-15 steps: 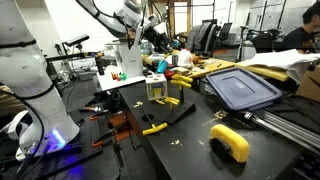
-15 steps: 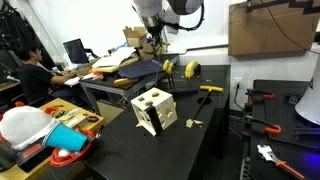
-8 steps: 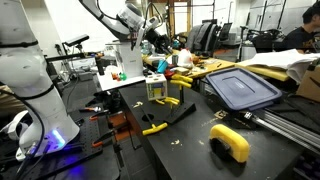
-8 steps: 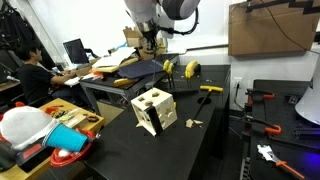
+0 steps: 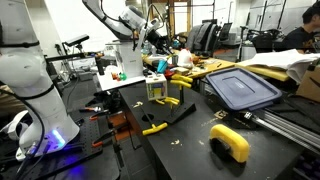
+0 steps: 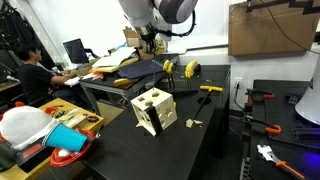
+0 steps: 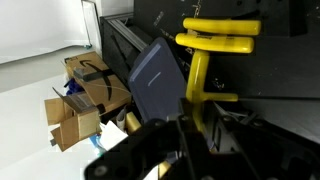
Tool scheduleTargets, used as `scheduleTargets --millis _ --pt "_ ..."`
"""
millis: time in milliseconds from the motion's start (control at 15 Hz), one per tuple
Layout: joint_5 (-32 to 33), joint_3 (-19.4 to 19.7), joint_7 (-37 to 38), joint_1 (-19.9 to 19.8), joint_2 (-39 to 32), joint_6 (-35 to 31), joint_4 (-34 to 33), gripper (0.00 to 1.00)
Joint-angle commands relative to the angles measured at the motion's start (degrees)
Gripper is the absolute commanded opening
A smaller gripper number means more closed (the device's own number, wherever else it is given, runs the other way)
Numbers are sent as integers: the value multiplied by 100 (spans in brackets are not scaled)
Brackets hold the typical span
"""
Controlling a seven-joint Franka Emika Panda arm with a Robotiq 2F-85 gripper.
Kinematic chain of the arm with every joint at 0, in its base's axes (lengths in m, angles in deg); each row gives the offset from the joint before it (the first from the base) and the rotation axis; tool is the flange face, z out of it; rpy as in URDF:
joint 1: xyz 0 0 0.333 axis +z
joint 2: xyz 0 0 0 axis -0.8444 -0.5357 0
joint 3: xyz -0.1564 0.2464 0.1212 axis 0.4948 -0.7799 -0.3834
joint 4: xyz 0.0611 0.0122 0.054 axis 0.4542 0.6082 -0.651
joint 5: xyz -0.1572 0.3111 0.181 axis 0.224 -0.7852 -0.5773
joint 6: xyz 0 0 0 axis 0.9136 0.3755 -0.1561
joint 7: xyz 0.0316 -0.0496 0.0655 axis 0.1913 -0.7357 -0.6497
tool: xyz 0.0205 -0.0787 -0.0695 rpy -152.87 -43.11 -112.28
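Seemingly the gripper (image 7: 190, 130) is clenched on one end of a yellow piece (image 7: 218, 40), holding it high above the counter (image 5: 195, 135). With so little of it pinched, the piece could twist loose and drop onto the counter below.

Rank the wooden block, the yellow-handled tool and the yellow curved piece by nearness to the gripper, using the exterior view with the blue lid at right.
1. Wooden block, below the gripper, which holds a yellow piece.
2. Yellow-handled tool, farther forward, left of centre.
3. Yellow curved piece, front right, closest to the camera.
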Motion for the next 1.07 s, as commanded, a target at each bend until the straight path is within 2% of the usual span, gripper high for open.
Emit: scheduleTargets --millis 0,533,1000 --pt "279 -27 -44 120 -155 396 -216 5" --pt "581 -35 -205 168 -155 630 -210 5" --pt "383 -47 -562 139 -164 531 -195 5"
